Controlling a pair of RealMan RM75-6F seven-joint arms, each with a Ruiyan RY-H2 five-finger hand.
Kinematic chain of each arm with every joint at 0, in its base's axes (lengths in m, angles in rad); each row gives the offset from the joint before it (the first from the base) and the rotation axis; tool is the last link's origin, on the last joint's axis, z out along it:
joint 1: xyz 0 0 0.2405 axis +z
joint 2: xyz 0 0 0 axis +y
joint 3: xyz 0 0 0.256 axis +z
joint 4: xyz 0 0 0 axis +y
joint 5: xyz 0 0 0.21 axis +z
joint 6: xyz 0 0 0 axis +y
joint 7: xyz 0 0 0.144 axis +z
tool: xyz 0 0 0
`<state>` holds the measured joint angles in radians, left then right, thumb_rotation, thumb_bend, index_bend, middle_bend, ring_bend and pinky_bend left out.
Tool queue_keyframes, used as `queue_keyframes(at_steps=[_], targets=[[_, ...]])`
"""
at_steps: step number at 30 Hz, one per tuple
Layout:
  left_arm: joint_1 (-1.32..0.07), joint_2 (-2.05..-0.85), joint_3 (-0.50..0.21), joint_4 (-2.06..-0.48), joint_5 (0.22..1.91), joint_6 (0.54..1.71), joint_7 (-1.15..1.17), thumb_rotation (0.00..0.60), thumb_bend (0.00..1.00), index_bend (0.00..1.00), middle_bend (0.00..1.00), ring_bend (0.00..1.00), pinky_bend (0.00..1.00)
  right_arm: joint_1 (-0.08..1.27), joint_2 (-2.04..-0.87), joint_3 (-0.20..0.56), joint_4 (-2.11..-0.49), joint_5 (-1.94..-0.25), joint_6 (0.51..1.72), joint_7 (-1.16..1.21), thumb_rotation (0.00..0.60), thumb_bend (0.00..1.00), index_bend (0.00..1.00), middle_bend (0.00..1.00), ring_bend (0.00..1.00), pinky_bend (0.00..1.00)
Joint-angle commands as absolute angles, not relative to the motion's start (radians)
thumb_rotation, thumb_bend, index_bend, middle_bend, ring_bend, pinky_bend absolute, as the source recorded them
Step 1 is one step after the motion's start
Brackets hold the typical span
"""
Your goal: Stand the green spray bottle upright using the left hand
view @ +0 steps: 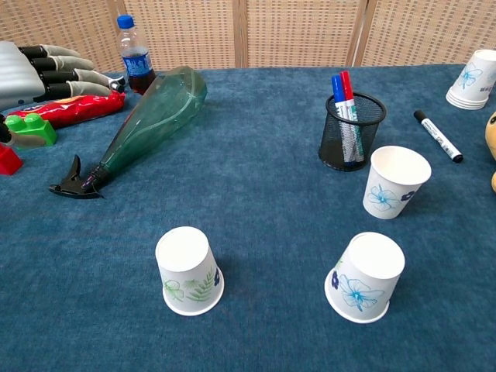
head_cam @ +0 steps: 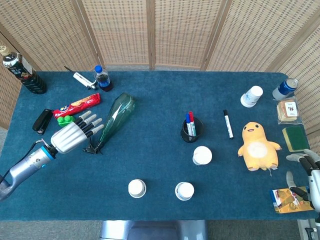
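No writing on any label can be read. The left hand (head_cam: 70, 136) has its fingers spread and holds nothing, just left of the green spray bottle (head_cam: 114, 120), which lies on its side on the blue table (head_cam: 150, 165). The right hand (head_cam: 306, 167) shows at the table's right edge; its fingers I cannot tell

My view: translucent glossy plastic green spray bottle (head_cam: 114, 120), matt blue cloth table (head_cam: 160, 165), smooth metallic-grey left hand (head_cam: 71, 134), woven wicker screen (head_cam: 150, 30).
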<state>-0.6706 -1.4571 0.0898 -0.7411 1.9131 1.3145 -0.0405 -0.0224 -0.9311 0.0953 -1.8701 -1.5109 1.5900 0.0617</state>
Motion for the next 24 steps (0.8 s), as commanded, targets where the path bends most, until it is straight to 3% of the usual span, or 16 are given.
queue_keyframes(at_steps=[1, 24], targets=[[-0.664, -1.510, 0.106, -0.658, 1.925, 1.357, -0.032, 0.600, 0.29, 0.00, 0.00, 0.00, 0.00, -0.022, -0.926, 0.096, -1.877, -1.511, 1.591, 0.064, 0.600, 0.51, 0.35, 0.35, 0.18, 0.25], [-0.742, -1.748, 0.126, -0.399, 1.876, 1.308, -0.037, 0.600, 0.28, 0.00, 0.00, 0.00, 0.00, -0.030, -0.903, 0.090, -1.904, -1.512, 1.602, 0.082, 0.600, 0.51, 0.36, 0.35, 0.18, 0.26]])
